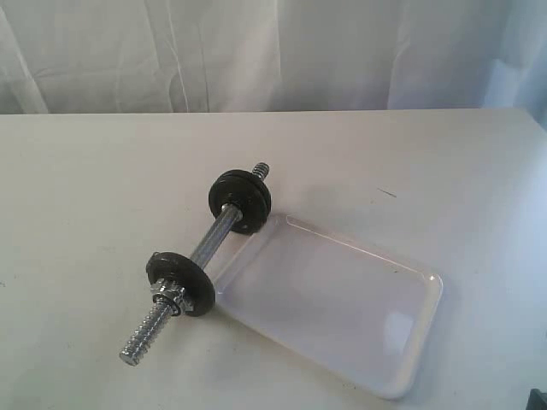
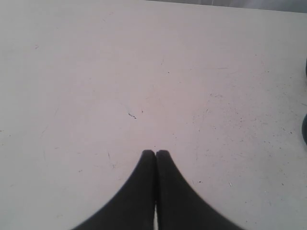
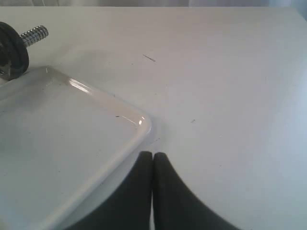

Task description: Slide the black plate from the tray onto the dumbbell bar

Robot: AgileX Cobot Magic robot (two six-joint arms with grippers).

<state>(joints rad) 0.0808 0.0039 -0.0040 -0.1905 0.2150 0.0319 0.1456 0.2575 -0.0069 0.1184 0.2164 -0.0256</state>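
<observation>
A scuffed white table [image 1: 85, 171] fronts a white curtain [image 1: 256, 51].

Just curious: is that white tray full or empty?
Empty. The exterior view shows the whole tray, with only bare white surface inside its rim.

text: none legible | checked: dumbbell bar [image 1: 212, 241], tray [image 1: 342, 299], table [image 1: 85, 188] | result: no letters, numbers or brand marks could be read in any view
</observation>
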